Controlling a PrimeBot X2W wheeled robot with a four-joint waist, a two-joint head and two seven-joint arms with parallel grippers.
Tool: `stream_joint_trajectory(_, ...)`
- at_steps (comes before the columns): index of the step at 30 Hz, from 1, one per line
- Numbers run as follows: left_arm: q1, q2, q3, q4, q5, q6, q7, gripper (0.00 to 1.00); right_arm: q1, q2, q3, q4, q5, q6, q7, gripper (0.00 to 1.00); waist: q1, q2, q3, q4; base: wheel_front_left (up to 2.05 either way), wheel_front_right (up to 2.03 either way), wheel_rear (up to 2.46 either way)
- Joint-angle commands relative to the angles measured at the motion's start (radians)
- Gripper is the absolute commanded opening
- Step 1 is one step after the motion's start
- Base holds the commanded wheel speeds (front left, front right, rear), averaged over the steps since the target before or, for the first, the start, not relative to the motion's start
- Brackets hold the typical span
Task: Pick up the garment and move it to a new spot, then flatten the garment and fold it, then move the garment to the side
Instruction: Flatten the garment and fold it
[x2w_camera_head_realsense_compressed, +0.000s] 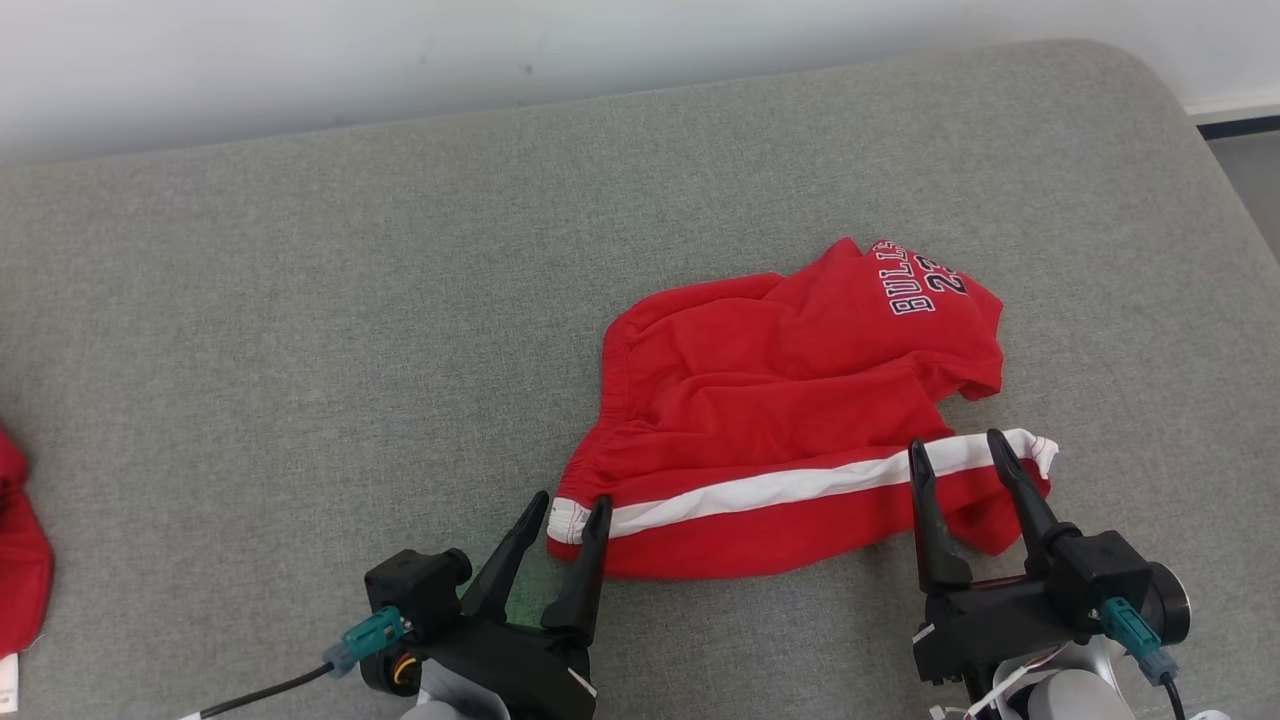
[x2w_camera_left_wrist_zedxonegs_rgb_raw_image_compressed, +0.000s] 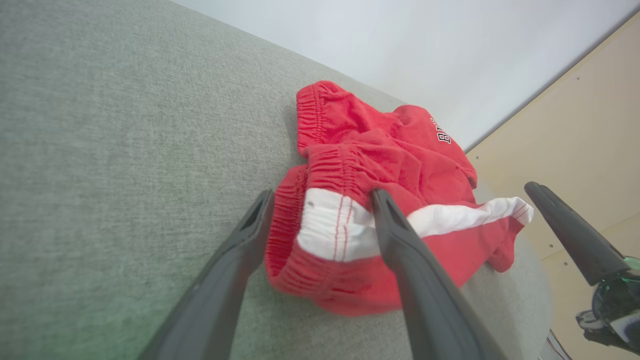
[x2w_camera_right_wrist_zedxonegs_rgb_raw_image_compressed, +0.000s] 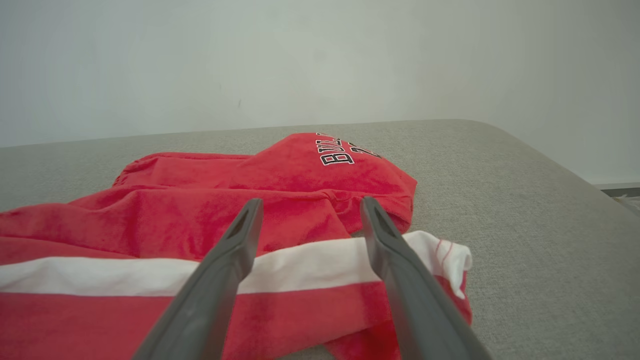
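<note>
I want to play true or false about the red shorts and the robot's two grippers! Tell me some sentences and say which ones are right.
1. The red shorts lie crumpled on the grey cushion. True.
2. Both grippers are shut tight on the shorts. False: the left gripper and the right gripper are both open and hold nothing.
3. A white stripe runs along the shorts. True.
4. The shorts hang over the cushion's edge. False: they lie wholly on top of it.
5. Another red cloth peeks in at the far left in the head view. True.
</note>
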Motion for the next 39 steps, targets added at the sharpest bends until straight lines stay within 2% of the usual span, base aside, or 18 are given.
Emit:
stream_joint_trajectory(1, 0.005, 0.008, 0.000, -0.006, -0.011, 0.002, -0.003, 1.00, -0.009, 0.002, -0.001, -0.001, 0.005, 0.001, 0.000, 1.00, -0.0001, -0.0001, -0.001, 0.000, 0.00, 0.00, 0.00)
stream_joint_trajectory(13, 0.019, 0.044, -0.065, -0.038, -0.115, 0.001, -0.003, 1.00, -0.007, 0.002, -0.009, -0.002, 0.011, 0.001, 0.000, 1.00, -0.0001, -0.0001, -0.010, 0.006, 0.00, 0.00, 0.00)
stream_joint_trajectory(14, 0.021, 0.046, -0.063, -0.044, -0.117, 0.001, -0.003, 0.95, -0.009, 0.002, -0.008, -0.001, 0.012, 0.001, 0.000, 1.00, -0.0001, -0.0001, -0.009, 0.006, 0.00, 0.00, 0.00)
stream_joint_trajectory(15, 0.023, 0.048, -0.063, -0.047, -0.118, 0.001, -0.003, 0.89, -0.010, 0.002, -0.008, 0.000, 0.012, 0.001, 0.000, 1.00, -0.0001, -0.0001, -0.009, 0.006, 0.00, 0.00, 0.00)
stream_joint_trajectory(16, 0.023, 0.050, -0.064, -0.052, -0.118, 0.001, -0.003, 0.74, -0.011, 0.002, -0.008, 0.001, 0.013, 0.001, 0.000, 1.00, -0.0001, -0.0001, -0.009, 0.005, 0.00, 0.00, 0.00)
stream_joint_trajectory(17, 0.023, 0.051, -0.066, -0.054, -0.119, 0.001, -0.003, 0.64, -0.012, 0.002, -0.007, 0.002, 0.013, 0.001, 0.000, 1.00, -0.0001, -0.0001, -0.010, 0.004, 0.00, 0.00, 0.00)
stream_joint_trajectory(18, 0.024, 0.051, -0.068, -0.056, -0.121, 0.001, -0.003, 0.60, -0.012, 0.002, -0.007, 0.003, 0.014, 0.001, 0.000, 1.00, -0.0001, -0.0001, -0.010, 0.003, 0.00, 0.00, 0.00)
stream_joint_trajectory(19, 0.025, 0.052, -0.075, -0.055, -0.123, 0.001, -0.003, 0.48, -0.012, 0.002, -0.006, 0.004, 0.014, 0.001, 0.000, 1.00, -0.0001, -0.0001, -0.010, 0.002, 0.00, 0.00, 0.00)
stream_joint_trajectory(20, 0.025, 0.053, -0.080, -0.054, -0.128, 0.001, -0.003, 0.42, -0.012, 0.002, -0.007, 0.004, 0.014, 0.001, 0.000, 1.00, -0.0001, -0.0001, -0.011, 0.002, 0.00, 0.00, 0.00)
stream_joint_trajectory(22, 0.023, 0.057, -0.086, -0.050, -0.129, 0.001, -0.003, 0.00, -0.012, 0.002, -0.008, 0.004, 0.014, 0.001, 0.000, 1.00, -0.0001, -0.0001, -0.011, 0.000, 0.00, 0.00, 0.00)
stream_joint_trajectory(26, 0.022, 0.059, -0.083, -0.052, -0.123, 0.001, -0.003, 0.00, -0.007, 0.002, -0.014, 0.005, 0.011, 0.001, 0.000, 1.00, -0.0001, -0.0001, -0.017, 0.003, 0.00, 0.00, 0.00)
stream_joint_trajectory(39, 0.072, 0.041, 0.098, -0.053, -0.001, 0.001, -0.003, 0.00, 0.040, 0.002, -0.044, 0.063, 0.035, 0.001, 0.000, 1.00, -0.0001, -0.0001, -0.041, 0.013, 0.00, 0.00, 0.00)
